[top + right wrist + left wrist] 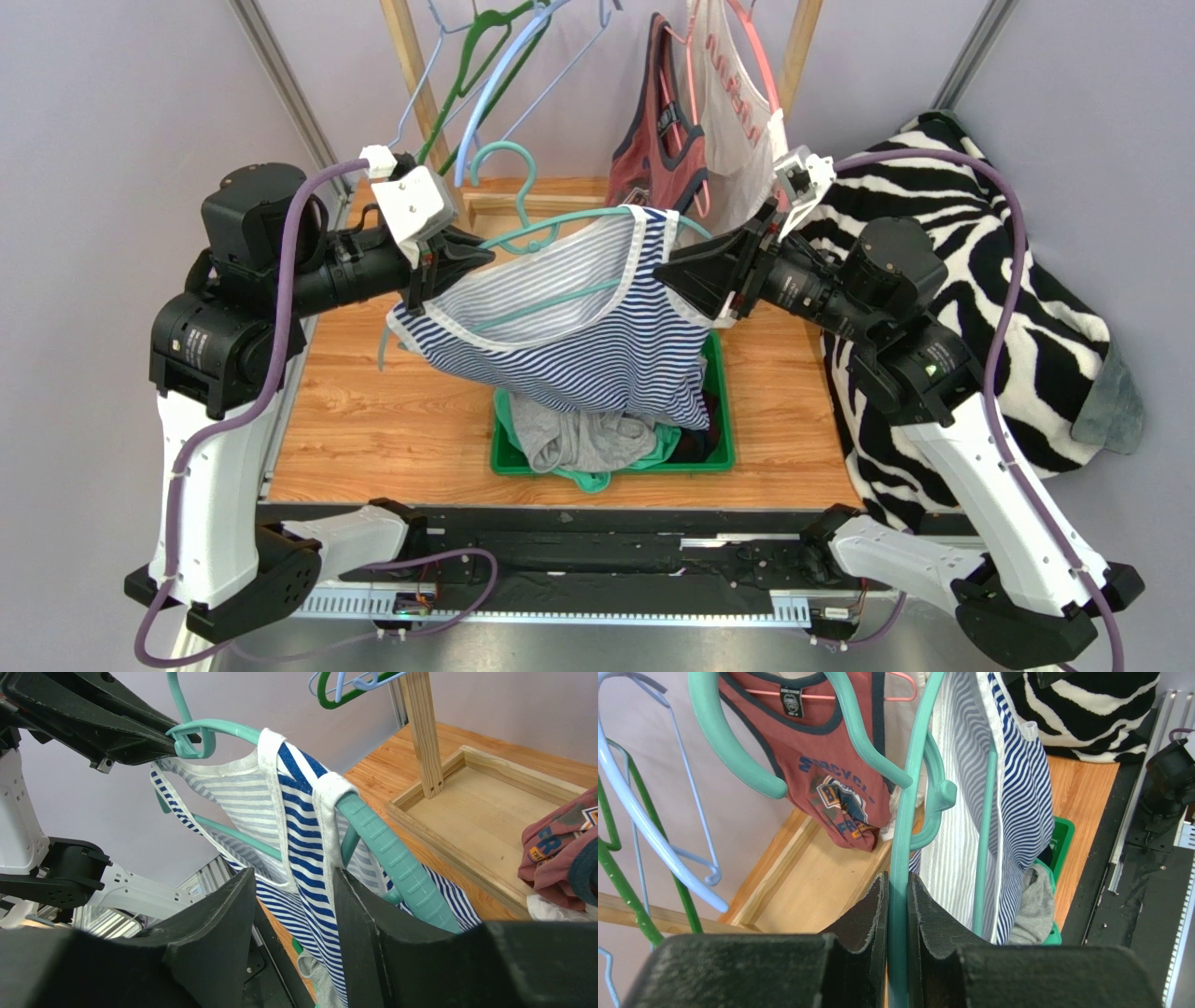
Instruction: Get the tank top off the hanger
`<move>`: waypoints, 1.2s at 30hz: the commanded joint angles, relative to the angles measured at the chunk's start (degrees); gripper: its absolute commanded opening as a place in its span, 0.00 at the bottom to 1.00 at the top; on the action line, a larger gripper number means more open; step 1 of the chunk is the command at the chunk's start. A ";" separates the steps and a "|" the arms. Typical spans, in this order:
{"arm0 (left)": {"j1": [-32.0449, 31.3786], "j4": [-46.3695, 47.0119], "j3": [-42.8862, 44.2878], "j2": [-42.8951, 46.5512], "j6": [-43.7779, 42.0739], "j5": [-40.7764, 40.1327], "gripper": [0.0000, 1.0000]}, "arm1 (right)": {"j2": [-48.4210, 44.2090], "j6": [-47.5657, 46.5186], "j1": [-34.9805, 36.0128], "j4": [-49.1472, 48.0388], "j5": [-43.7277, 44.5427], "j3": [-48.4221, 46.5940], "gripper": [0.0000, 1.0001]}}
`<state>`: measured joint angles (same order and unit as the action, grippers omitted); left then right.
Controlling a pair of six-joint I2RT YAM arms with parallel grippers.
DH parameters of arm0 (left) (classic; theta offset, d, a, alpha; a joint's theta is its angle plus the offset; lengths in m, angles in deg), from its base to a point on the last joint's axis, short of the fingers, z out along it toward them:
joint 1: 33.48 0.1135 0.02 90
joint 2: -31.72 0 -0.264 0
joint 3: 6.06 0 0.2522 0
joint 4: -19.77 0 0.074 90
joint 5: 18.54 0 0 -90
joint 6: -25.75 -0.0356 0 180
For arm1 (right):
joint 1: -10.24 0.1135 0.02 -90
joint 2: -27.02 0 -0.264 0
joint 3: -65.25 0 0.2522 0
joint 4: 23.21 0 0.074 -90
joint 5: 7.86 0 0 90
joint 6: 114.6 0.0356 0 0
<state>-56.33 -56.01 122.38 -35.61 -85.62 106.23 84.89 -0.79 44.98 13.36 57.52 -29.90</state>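
Note:
A blue-and-white striped tank top (pixel 589 329) hangs on a teal plastic hanger (pixel 561 224) held above the table. My left gripper (pixel 470 259) is shut on the hanger's left arm; in the left wrist view the teal bar (pixel 901 833) runs straight between the pressed jaws of that gripper (pixel 898 882). My right gripper (pixel 673 266) is at the hanger's right shoulder. In the right wrist view its fingers (pixel 295 875) stand apart, with the striped strap (pixel 309 833) hanging between them beside the ribbed hanger arm (pixel 393 854).
A green bin (pixel 723 420) holding a grey garment (pixel 575 434) sits under the tank top. Behind are a wooden rack with empty hangers (pixel 484 63), a red tank top (pixel 659 126) and a white garment (pixel 737 98). A zebra-print cloth (pixel 982 280) lies right.

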 commanded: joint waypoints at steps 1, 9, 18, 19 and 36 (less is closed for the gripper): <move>-0.09 1.64 1.08 0.80 -1.05 0.74 0.00 | -0.21 2.29 0.15 -5.23 -1.75 -0.79 0.47; -0.09 1.55 0.99 0.71 -1.22 1.01 0.00 | 1.19 4.13 0.15 -7.60 -2.97 -0.97 0.23; -0.18 1.46 0.90 0.97 -1.40 0.92 0.00 | 1.81 3.00 0.06 -6.03 -2.45 -2.55 0.21; -0.18 1.38 0.82 1.15 -1.49 0.83 0.00 | 1.38 2.38 0.15 -4.98 -2.10 -2.73 0.32; -0.09 1.02 1.17 1.50 -1.66 0.92 0.00 | -5.49 -2.11 0.15 2.15 -1.57 4.74 0.56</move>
<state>-56.37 -56.38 122.38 -35.24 -86.69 106.10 78.72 -2.01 45.01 14.52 56.07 -26.23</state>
